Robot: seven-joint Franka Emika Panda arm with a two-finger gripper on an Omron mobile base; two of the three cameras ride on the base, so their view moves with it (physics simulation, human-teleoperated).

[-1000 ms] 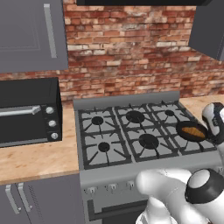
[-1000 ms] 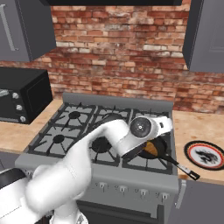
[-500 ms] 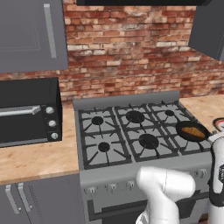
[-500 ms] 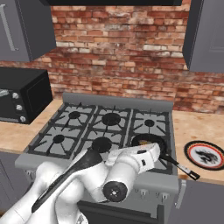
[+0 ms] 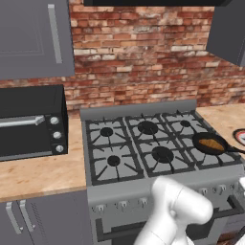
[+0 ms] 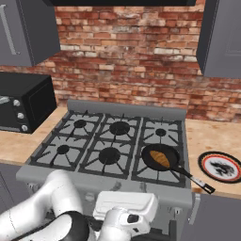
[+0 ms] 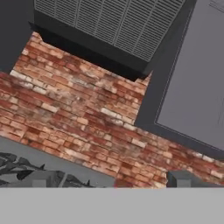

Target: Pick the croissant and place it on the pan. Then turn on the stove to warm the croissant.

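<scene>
The croissant (image 6: 160,159) lies in the pan (image 6: 162,157) on the stove (image 6: 113,143), so turning a front knob (image 5: 205,192) comes next. The gripper sits low before the stove front, its opening impossible to judge, and must reach the knob.

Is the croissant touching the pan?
Touching. In the right base view the croissant lies flat inside the pan, resting on its black bottom, no gap; the left base view agrees.

The small golden-brown croissant (image 6: 160,159) lies flat inside the round black frying pan (image 6: 151,162), which sits on my wide grey six-burner gas stove's (image 6: 89,175) front right burner, handle pointing right.
</scene>
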